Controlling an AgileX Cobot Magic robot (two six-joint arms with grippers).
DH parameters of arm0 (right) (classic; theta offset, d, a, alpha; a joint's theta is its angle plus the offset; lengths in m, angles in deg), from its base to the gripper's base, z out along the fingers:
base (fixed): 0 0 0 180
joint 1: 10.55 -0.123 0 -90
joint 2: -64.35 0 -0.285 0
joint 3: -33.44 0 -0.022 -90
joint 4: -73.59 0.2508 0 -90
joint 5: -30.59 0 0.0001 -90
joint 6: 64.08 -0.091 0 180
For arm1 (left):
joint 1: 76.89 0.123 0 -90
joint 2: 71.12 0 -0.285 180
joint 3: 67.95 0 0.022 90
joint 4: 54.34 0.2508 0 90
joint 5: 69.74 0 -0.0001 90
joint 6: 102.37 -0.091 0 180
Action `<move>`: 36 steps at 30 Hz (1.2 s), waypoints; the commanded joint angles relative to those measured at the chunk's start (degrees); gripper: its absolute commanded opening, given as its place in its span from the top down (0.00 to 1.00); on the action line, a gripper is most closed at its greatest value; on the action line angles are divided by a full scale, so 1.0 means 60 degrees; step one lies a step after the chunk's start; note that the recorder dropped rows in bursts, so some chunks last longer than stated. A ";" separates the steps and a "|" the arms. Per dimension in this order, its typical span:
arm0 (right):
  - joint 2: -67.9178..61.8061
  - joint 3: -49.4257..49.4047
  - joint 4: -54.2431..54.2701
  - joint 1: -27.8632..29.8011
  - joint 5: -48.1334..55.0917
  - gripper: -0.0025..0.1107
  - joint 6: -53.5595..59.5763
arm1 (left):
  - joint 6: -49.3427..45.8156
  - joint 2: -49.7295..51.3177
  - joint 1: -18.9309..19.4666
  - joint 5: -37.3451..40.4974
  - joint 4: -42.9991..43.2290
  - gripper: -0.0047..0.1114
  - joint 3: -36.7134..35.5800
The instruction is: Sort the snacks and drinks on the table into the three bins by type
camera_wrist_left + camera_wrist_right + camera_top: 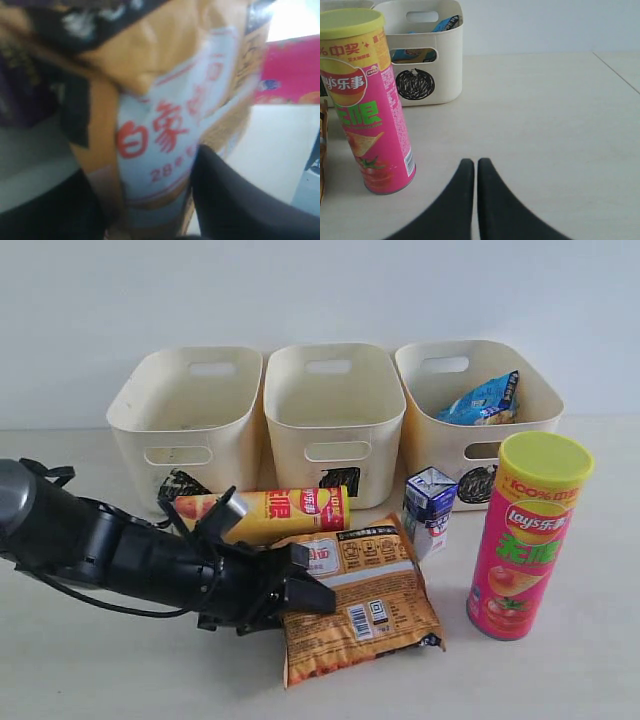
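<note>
- Now the orange bag [360, 605] lies flat near the pink tube [525, 540], not touching it.
- It is probably light, crinkly and slippery, with brittle contents. A gentle pinch on the sealed edge farthest from the pink tube should suit it.
- The left gripper [316, 575] straddles that far edge; I cannot tell whether it has clamped.
- The right gripper [472, 161], beside the pink tube, is pressed closed and empty.

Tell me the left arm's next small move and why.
Probably close the left tool firmly on the orange bag before any lift. The left wrist view shows the bag's edge between the fingers, but the bag lies flat on the table, and a tight grip cannot be confirmed.
</note>
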 commanded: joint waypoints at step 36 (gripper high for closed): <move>0.0053 -0.0042 -0.0034 -0.0015 -0.0061 0.98 0.0000 | 0.0931 -0.2788 0.1004 0.2717 0.0087 0.92 0.0532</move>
